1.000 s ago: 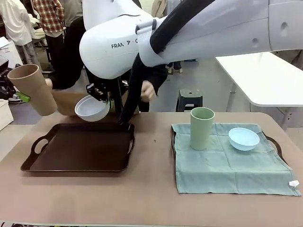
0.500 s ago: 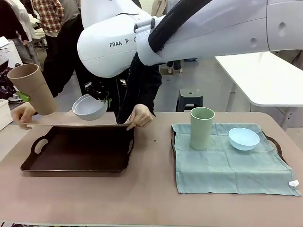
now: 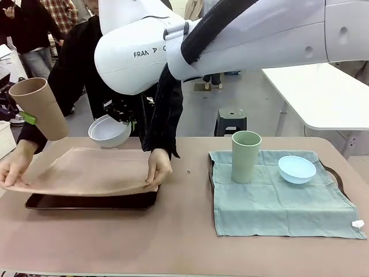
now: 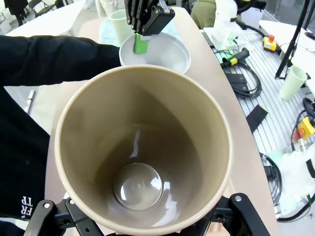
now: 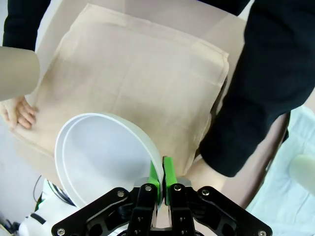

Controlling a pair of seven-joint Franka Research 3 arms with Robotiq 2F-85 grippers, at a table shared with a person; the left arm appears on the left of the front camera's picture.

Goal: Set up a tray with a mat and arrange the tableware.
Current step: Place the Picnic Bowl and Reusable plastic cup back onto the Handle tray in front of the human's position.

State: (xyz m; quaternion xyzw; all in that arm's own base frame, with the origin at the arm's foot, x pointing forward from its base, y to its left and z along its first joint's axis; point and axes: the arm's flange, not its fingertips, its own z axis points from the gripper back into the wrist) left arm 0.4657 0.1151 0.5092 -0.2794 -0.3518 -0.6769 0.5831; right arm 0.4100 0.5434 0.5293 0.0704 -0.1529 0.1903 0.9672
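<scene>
My left gripper is shut on the tan cup, holding it upright in the air at the far left; the cup's open mouth faces the left wrist camera. Just behind the dark tray, my right gripper is shut on the rim of the white bowl; its green pads pinch that rim. A person holds a tan mat by both ends over the tray. The pale green cup and the light blue bowl stand on a green mat.
The person's hands grip the tan mat's left and right ends, and dark sleeves reach across under both grippers. The green mat covers a second tray at the right. A white table and a stool stand behind.
The person has drawn the tan mat forward over the dark tray, covering most of it, and both hands have come nearer. My grippers hold still with the cup and the bowl.
</scene>
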